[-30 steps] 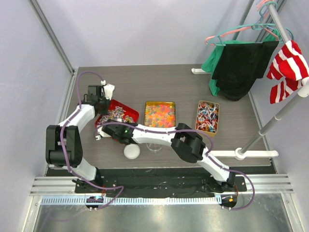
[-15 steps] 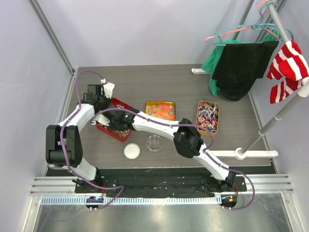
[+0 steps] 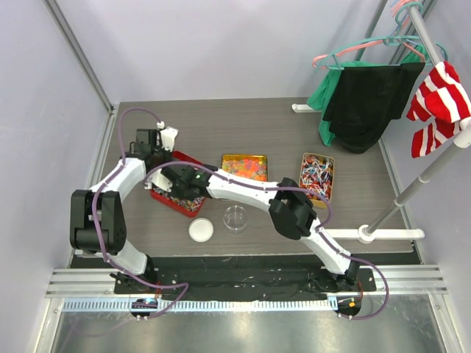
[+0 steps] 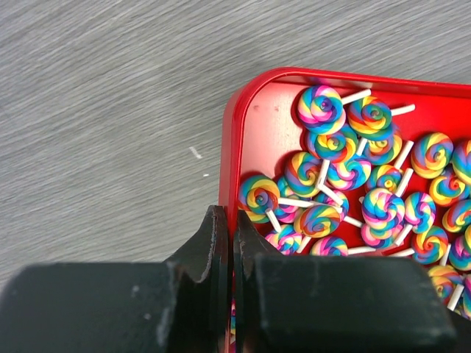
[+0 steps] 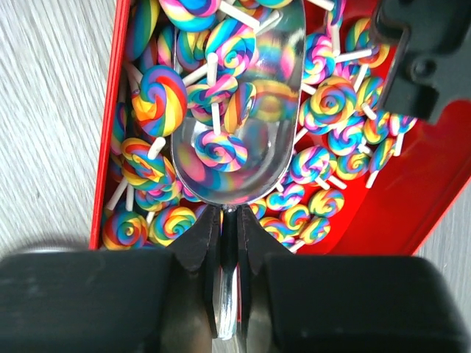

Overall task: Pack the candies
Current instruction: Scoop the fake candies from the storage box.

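**Reference object: red tin.** The red tin (image 3: 168,202) lies on the grey wood-grain table (image 3: 221,125) and both arms meet at it.

**Task items.** Rainbow-swirl lollipops (image 4: 346,176) on white sticks fill the red tin in a loose heap. To the right of the red tin, and near it, stands a yellow tin (image 3: 222,163) holding gummy candies (image 3: 246,168). A third tin (image 3: 300,176), well right of the red tin and beyond the yellow one, holds wrapped candies (image 3: 318,173).

**Left gripper.** The left gripper (image 4: 227,243) sits at the far-left edge of the red tin. Its fingers are pressed almost together, one outside and one inside the tin, pinching the tin's side wall (image 4: 229,140) a short way along from a rounded corner.

**Right gripper.** The right arm reaches across from the right, and the right gripper (image 5: 229,243) is over the red tin. Its fingers are clamped on the thin handle of a metal scoop (image 5: 276,88). The scoop bowl points away from the gripper, lies inside the red tin among the heap and carries several lollipops. Whether the bowl rests on the heap or is raised above it cannot be told.

**Other items.** A clear round dish (image 3: 235,218) stands right of the red tin, nearer the arm bases. A white lid (image 3: 201,230) lies just beside the dish, directly on the base side of the red tin.
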### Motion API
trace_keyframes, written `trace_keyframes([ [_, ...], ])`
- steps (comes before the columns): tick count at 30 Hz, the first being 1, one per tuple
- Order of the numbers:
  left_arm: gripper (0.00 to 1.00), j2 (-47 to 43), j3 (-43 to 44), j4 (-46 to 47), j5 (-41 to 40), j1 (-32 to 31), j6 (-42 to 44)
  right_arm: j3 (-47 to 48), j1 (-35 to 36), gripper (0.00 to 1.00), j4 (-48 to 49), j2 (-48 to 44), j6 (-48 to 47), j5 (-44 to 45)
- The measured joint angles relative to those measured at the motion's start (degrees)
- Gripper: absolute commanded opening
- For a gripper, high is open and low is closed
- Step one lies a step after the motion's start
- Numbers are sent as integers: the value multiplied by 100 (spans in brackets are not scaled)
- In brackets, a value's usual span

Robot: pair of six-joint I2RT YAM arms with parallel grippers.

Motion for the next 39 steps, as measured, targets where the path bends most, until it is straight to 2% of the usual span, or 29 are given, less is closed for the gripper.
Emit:
trace_keyframes([
  [6, 0, 131, 17, 66, 83, -94, -254, -734, -197, 1, 245, -459, 15, -210],
  [14, 0, 332, 76, 234, 107, -90, -400, -1080, -472, 1, 319, -1027, 125, -601],
  [28, 0, 391, 168, 249, 0, -66, -544, -2133, -619, 1, 601, -1464, -55, -601],
  [39, 0, 654, 358, 236, -101, 59, -553, -2385, -807, 1, 621, -2017, -85, -501],
])
